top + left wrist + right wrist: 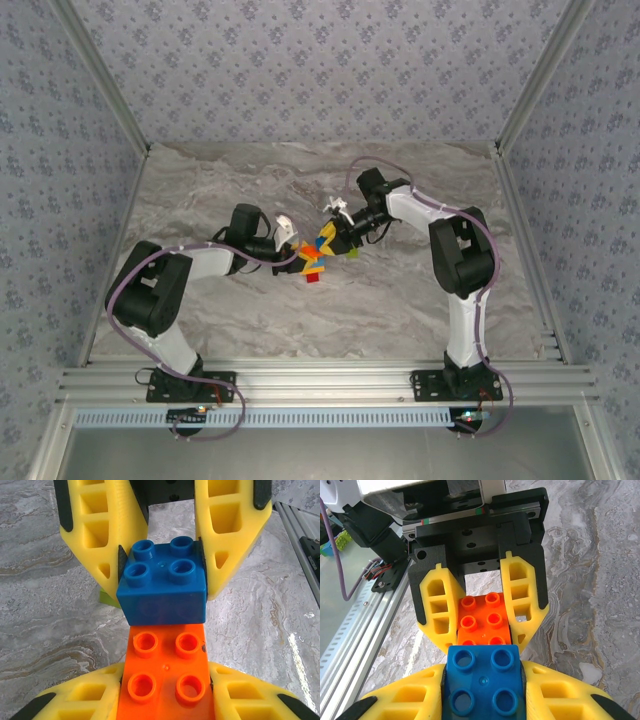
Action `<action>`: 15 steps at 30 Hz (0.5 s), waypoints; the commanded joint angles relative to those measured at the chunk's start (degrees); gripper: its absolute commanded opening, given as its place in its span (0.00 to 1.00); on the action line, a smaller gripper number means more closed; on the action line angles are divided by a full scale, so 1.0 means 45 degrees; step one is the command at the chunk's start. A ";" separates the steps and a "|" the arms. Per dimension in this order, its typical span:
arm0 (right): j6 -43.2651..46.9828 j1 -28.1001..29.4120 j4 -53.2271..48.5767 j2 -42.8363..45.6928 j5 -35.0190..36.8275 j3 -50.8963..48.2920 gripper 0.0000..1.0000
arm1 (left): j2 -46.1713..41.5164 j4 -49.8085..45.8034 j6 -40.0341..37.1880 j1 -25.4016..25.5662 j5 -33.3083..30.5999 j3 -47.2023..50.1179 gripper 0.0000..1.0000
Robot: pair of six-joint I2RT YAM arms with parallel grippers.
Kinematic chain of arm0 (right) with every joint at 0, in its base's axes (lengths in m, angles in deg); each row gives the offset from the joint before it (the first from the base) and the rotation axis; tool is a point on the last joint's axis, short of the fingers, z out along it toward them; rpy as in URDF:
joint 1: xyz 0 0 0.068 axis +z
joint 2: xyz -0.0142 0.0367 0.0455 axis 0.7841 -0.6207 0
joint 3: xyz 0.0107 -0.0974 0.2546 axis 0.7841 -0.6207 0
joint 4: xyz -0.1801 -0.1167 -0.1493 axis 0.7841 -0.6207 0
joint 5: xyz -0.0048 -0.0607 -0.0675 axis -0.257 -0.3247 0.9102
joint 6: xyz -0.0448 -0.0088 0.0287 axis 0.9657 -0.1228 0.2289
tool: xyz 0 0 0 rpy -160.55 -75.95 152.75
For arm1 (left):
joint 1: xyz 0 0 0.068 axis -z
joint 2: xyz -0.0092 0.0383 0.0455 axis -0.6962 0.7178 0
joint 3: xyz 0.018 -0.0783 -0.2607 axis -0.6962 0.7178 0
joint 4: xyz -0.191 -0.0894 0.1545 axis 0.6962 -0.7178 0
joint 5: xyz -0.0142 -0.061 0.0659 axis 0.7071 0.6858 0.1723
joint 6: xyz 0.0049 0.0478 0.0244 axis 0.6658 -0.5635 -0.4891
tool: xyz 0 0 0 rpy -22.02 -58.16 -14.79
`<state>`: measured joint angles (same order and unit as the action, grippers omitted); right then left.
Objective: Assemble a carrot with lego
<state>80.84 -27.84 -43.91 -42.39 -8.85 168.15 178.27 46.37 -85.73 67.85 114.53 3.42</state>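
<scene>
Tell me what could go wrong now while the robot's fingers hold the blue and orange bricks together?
1. The blue brick meets the orange brick only at one end. If the studs are not lined up, pressing could leave it crooked or pop it off.
2. Each brick is pinched just at its sides by the right fingers and the left fingers, above the table. A slip could drop one onto the loose bricks below.

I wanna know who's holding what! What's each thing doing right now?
Left end effector: shut on orange brick.
Right end effector: shut on blue brick.
Orange brick: held, touching blue brick.
Blue brick: held, studs showing.
Red brick: loose on table.
</scene>
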 commanded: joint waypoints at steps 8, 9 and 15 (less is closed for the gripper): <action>-0.0259 0.0187 -0.0860 0.0155 0.1495 -0.0469 0.01 | -0.0245 0.0712 0.0218 -0.0448 0.0473 -0.0422 0.26; -0.0335 0.0236 -0.0771 0.0192 0.1577 -0.0549 0.01 | -0.0249 0.0710 0.0215 -0.0438 0.0457 -0.0411 0.26; -0.0664 0.0504 -0.0479 0.0319 0.2232 -0.0997 0.01 | -0.0206 0.0727 0.0259 -0.0448 0.0422 -0.0441 0.25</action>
<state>79.16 -26.62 -41.33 -40.51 -5.92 166.34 178.27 45.74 -85.38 67.39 115.36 3.42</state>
